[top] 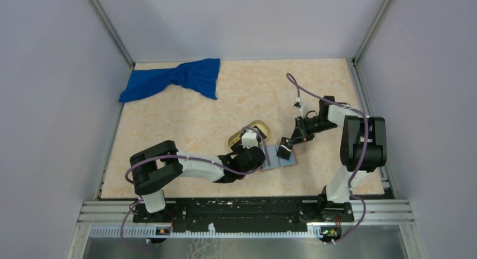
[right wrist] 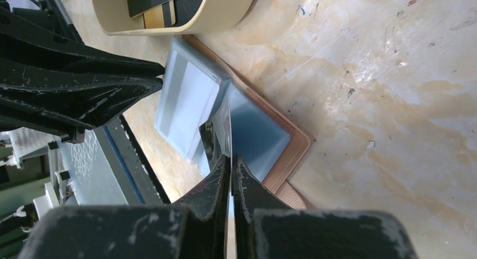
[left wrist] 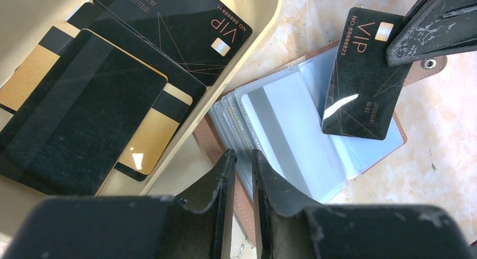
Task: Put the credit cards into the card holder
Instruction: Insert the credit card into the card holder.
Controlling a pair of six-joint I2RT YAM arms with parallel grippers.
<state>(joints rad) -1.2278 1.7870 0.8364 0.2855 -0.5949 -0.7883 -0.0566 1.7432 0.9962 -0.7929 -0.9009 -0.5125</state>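
Well, on the table [top: 236, 90] the oval tray [left wrist: 264, 34] holds the other cards [left wrist: 84, 101] (black and gold ones, overlapping). Just beside its rim the card holder [left wrist: 292, 135] lies open with its clear sleeves up, ready to receive. The right gripper [right wrist: 232, 160] is closed on a corner of one black card [left wrist: 360, 79] and holds it tilted over the holder, I judge to aim at a slot. The left gripper [left wrist: 241, 155] has its jaws almost together at the sleeves' near edge, perhaps to steady them; whether they pinch one I cannot tell.
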